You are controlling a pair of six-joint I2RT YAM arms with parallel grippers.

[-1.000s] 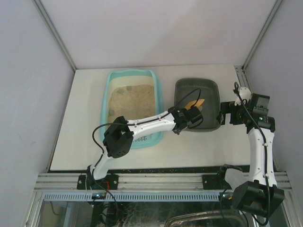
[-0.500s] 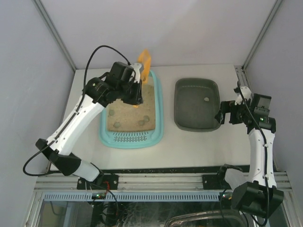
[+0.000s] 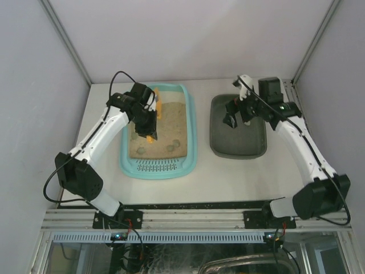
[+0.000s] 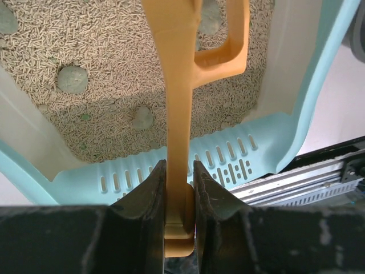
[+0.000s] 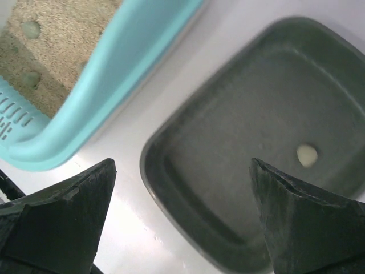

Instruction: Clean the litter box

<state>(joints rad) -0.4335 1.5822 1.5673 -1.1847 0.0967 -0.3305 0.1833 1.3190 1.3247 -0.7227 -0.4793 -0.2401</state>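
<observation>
The litter box point(image 3: 193, 137) is a light turquoise tray with tan litter and a slotted grate point(image 4: 228, 165) at its near end. Grey-green clumps point(image 4: 72, 79) lie on the litter. My left gripper point(image 3: 147, 121) hangs over the box's left side, shut on the handle of an orange scoop point(image 4: 181, 114) whose head dips toward the sand point(image 3: 151, 136). My right gripper point(image 3: 239, 117) stands open and empty over the dark grey tray point(image 3: 212, 137), near its back left part. In the right wrist view one pale clump point(image 5: 307, 154) lies in that tray point(image 5: 239, 171).
Grey walls close in the white table on the left, back and right. A bare strip of table point(image 3: 203, 131) separates the two trays. An aluminium rail point(image 3: 188, 217) with the arm bases runs along the near edge.
My left arm carried the scoop from the grey tray back over the litter box and lowered it toward the sand on the left. The right arm moved from the tray's right edge to above it.
</observation>
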